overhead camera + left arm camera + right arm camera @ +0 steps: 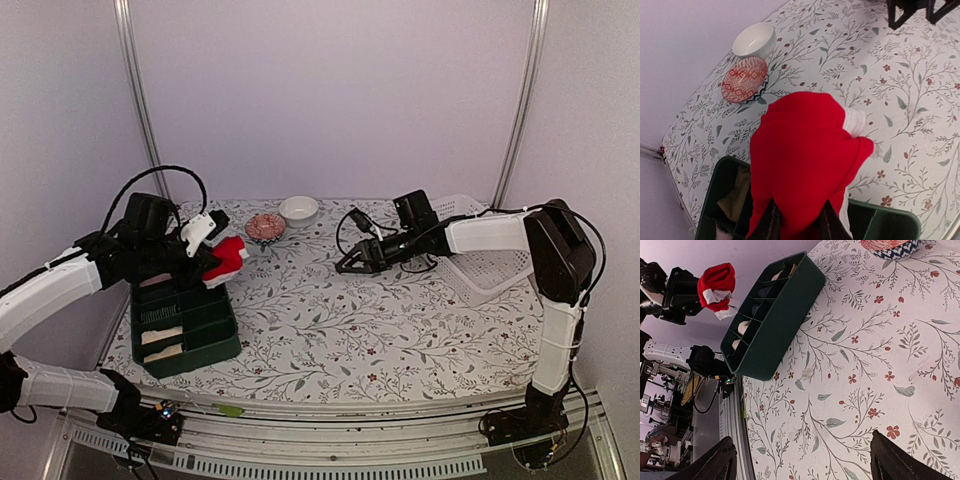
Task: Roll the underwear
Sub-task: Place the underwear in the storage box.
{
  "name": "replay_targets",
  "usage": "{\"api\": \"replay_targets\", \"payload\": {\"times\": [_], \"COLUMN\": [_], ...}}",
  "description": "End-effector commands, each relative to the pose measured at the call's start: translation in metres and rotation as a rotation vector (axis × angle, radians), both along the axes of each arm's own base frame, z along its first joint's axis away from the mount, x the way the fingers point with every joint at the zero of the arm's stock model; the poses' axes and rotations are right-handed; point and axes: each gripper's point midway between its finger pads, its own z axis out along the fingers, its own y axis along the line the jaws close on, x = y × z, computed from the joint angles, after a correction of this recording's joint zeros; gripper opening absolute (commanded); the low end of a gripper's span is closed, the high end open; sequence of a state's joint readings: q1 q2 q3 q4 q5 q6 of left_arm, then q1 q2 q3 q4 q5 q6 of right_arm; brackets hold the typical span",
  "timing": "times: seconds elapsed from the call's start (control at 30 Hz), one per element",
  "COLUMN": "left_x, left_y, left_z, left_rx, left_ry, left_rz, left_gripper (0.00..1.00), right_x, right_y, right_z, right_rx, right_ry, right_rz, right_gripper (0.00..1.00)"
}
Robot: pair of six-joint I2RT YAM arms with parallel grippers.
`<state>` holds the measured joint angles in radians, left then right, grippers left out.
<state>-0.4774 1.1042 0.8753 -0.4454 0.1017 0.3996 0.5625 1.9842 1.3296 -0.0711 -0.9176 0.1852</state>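
One bright red underwear roll [228, 258], white-banded at one end, is gripped by the nearly closed left gripper [799, 222] above the far end of one green divided bin [195, 345] at the table's [380, 340] left edge. Two cream rolls [161, 335] are seen inside the bin. The right gripper [802, 462] is spread wide, empty, over mid-table.
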Motion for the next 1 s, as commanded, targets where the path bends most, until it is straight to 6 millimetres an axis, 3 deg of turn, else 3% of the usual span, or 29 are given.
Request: {"api": "replay_targets", "payload": {"times": [0.0,0.17,0.4,0.53,0.97], "left_x": [0.011,0.039,0.052,0.057,0.051], "left_y": [0.056,0.114,0.141,0.143,0.12], "left_z": [-0.006,-0.019,-0.023,-0.019,-0.067], "left_rx": [0.111,0.285,0.428,0.433,0.419], "left_ry": [-0.024,-0.129,-0.264,-0.31,-0.27], "left_rz": [0.148,0.306,0.278,0.262,0.085], "left_gripper": [0.0,0.0,0.0,0.0,0.0], "right_x": [0.006,0.007,0.005,0.004,0.005], "right_y": [-0.002,-0.004,-0.006,-0.006,-0.005], "right_z": [0.026,0.025,0.017,0.013,0.008], "right_rx": [0.028,0.019,0.016,0.015,0.014], "right_ry": [-0.088,-0.1,-0.079,-0.061,-0.052], "right_rz": [-0.031,-0.041,-0.055,-0.06,-0.058], "right_gripper": [0.93,0.94,0.95,0.96,0.97]}}
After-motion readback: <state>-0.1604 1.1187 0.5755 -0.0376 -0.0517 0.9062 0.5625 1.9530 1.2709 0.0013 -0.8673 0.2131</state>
